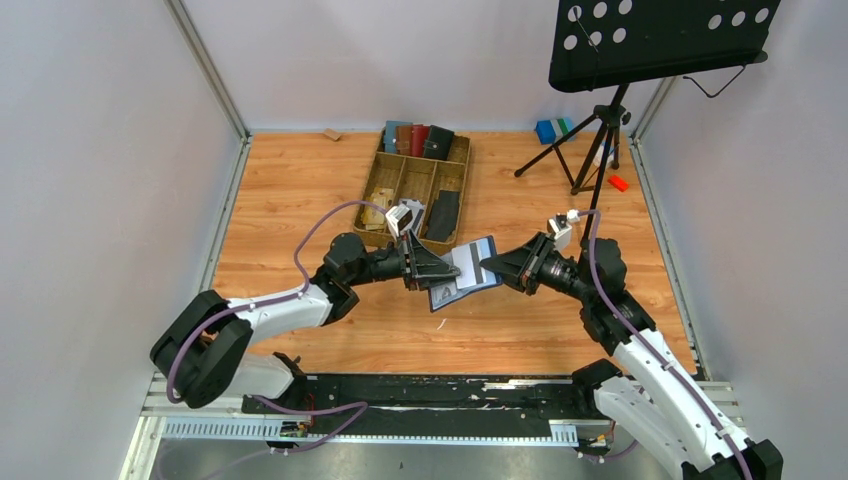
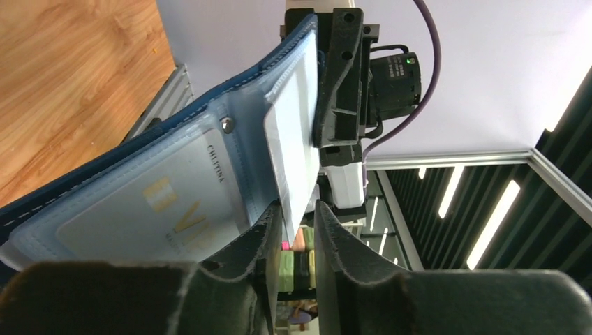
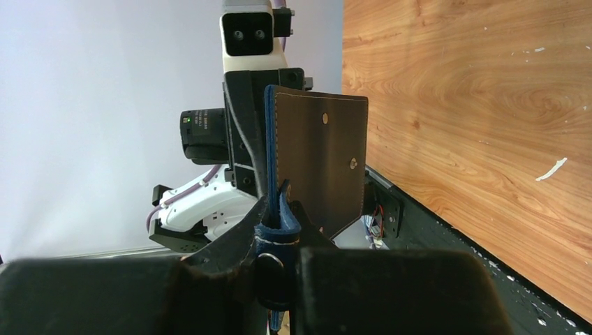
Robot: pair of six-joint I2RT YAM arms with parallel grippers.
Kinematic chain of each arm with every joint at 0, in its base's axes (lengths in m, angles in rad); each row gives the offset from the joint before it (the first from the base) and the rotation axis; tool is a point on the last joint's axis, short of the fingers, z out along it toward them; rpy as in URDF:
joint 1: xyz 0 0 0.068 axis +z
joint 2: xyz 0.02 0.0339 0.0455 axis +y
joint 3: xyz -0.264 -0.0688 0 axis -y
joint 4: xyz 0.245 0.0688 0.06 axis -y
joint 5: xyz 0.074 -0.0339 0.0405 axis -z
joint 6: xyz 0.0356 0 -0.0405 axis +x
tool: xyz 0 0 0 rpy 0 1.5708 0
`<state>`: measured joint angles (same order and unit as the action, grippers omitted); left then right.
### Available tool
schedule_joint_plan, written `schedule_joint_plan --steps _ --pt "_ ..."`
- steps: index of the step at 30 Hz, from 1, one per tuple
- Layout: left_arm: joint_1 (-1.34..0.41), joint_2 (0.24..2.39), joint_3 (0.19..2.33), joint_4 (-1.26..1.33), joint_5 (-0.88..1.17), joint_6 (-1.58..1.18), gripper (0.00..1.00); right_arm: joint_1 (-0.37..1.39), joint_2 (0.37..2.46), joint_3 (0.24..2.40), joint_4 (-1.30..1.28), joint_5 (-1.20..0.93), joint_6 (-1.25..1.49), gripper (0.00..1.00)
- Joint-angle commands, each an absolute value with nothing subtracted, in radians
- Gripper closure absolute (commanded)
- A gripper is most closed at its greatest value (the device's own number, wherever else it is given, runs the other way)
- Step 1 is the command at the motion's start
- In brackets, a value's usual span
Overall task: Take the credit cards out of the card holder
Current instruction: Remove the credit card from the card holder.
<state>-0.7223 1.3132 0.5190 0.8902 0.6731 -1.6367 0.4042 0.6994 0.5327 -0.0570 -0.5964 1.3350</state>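
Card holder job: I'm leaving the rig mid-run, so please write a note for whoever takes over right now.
Right pincer: shut on the edge of the card holder, holding it open in the air above the table.
Left pincer: its jaws straddle the end of a pale card in the holder. I cannot tell whether it grips.
A second card sits in a clear pocket.
Done: the holder is up and open.
Left: both of these cards are inside and need pulling out.
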Motion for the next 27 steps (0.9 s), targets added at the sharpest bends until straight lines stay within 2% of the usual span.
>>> schedule_joint_plan --steps 1,5,7,21,25,27 --pt "-0.723 1.348 0.544 1.019 0.677 -1.662 0.74 0.402 0.689 0.563 0.023 -0.617 1.374 1.0" --pt "-0.723 1.38 0.528 1.094 0.673 -1.706 0.92 0.4 0.681 0.569 0.008 -0.605 1.372 1.0" --pt "-0.723 1.39 0.506 1.146 0.657 -1.737 0.97 0.4 0.665 0.57 -0.021 -0.576 1.372 1.0" --pt "-0.689 1.272 0.413 1.049 0.666 -1.696 0.99 0.354 0.592 0.553 -0.146 -0.516 1.346 1.0" --pt "-0.622 1.176 0.418 0.828 0.708 -1.6 1.0 0.352 0.59 0.598 -0.277 -0.476 1.272 1.0" --pt "-0.579 1.113 0.458 0.534 0.725 -1.468 1.0 0.351 0.585 0.617 -0.346 -0.453 1.232 1.0"
